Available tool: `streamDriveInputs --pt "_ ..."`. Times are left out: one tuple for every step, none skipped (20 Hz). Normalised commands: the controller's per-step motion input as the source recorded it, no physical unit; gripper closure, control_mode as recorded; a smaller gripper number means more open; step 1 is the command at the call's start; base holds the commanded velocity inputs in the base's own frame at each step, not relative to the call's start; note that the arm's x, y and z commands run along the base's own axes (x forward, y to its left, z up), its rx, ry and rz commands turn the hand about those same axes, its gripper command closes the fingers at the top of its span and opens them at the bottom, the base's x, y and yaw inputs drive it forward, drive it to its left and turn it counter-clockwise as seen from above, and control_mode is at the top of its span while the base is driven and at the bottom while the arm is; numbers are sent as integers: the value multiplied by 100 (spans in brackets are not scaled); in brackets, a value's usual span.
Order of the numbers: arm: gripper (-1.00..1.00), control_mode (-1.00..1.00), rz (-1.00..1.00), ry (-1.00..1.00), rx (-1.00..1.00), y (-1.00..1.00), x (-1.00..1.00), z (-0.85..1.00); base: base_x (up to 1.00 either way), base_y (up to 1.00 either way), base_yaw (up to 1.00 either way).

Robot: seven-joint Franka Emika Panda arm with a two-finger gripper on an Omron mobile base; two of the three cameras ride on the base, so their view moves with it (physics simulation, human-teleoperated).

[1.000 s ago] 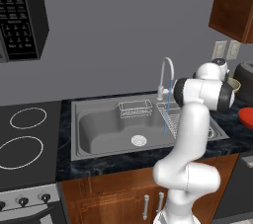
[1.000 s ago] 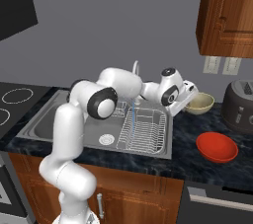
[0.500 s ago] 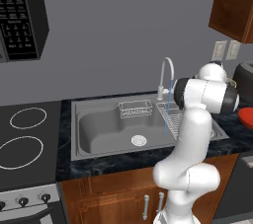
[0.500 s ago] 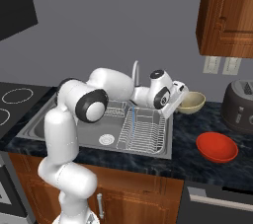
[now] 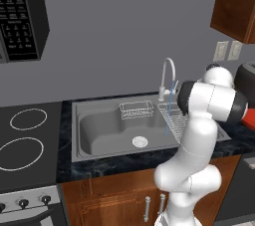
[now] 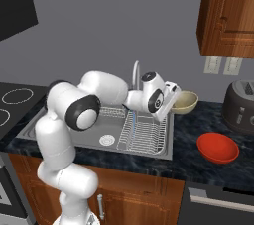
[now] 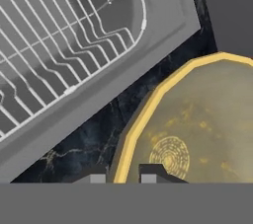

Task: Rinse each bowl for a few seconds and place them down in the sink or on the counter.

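Observation:
My gripper (image 6: 172, 101) is shut on the left rim of the tan bowl (image 6: 185, 101), holding it upright just past the right rim of the sink (image 6: 74, 137). In the hand view the two fingertips (image 7: 152, 171) straddle the yellow rim of the tan bowl (image 7: 197, 124), one inside and one outside, above the dark marbled counter (image 7: 89, 136) beside the sink rim (image 7: 104, 97). The red bowl (image 6: 217, 147) sits on the counter (image 6: 188, 154) to the right, apart from the gripper. A thin blue stream runs from the tap (image 5: 168, 73) into the sink (image 5: 104, 130).
A wire rack (image 6: 144, 132) lies in the sink's right side, and a small wire basket (image 5: 136, 110) stands at its back. A dark grey toaster (image 6: 241, 106) stands at the far right. The stovetop (image 5: 25, 140) lies left of the sink. Wooden cabinets hang overhead.
The arm has carried the tan bowl leftward, from over the counter near the toaster toward the sink's right rim. The red bowl has stayed put.

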Motion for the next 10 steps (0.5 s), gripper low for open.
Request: streamDriveInputs --pt "100 -100 6 6 0 25 -1 25 0 0 0" --pt "100 -100 6 7 0 24 0 21 0 0 0" --pt "100 -100 5 7 0 24 0 19 0 0 0" --pt "100 -100 5 6 0 19 -1 16 0 0 0" --pt "100 -100 5 5 0 20 -4 17 0 0 0" --pt "100 -100 5 5 0 18 -3 19 0 0 0" --pt "100 -100 5 6 0 19 -2 20 0 0 0" --pt "100 -100 5 6 0 24 -2 23 0 0 0" --pt "100 -100 5 8 0 22 0 25 0 0 0" --pt "100 -100 5 8 0 23 0 26 0 0 0"
